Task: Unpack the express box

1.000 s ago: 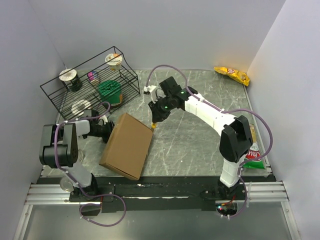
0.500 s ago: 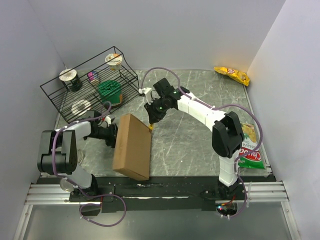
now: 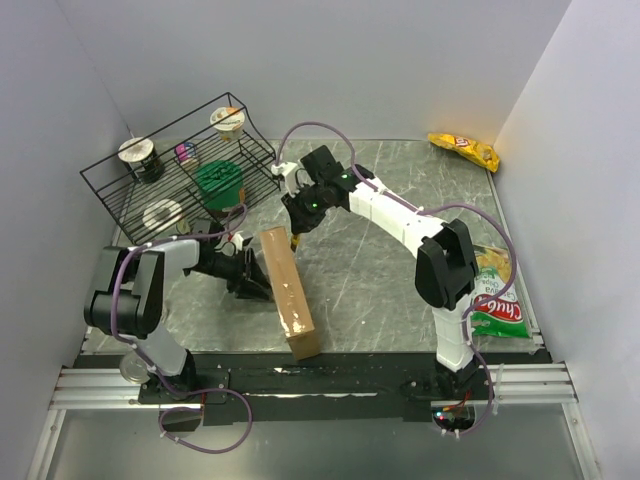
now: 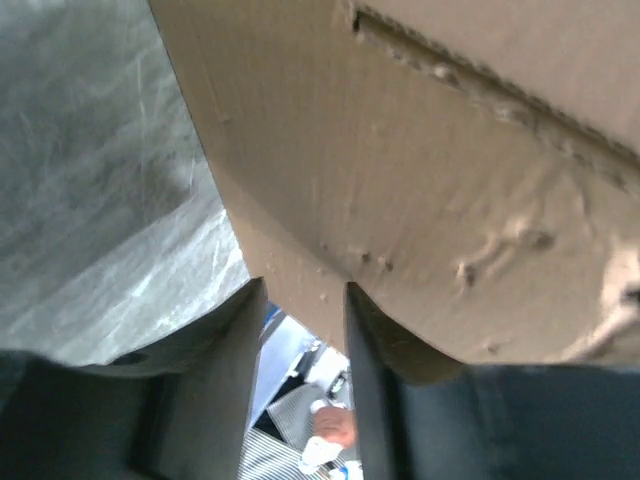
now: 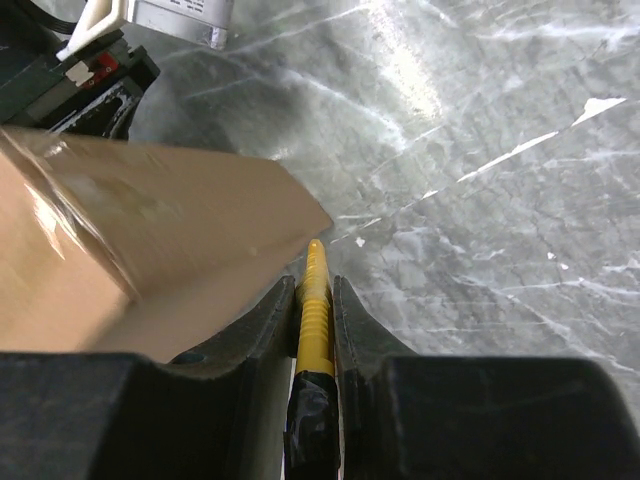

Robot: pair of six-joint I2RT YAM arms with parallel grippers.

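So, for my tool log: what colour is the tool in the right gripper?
Yellow tool, black at its base; right wrist view shows it best.

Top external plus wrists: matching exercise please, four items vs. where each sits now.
Items:
1. express box
2. yellow tool
3. yellow snack bag
4. wire rack

Places:
A. far right corner of the table
B. far left, holding cups
C. standing on edge, cardboard beside the open left claw
D. clamped in the right claw

Pairs: 1-C, 2-D, 3-A, 4-B
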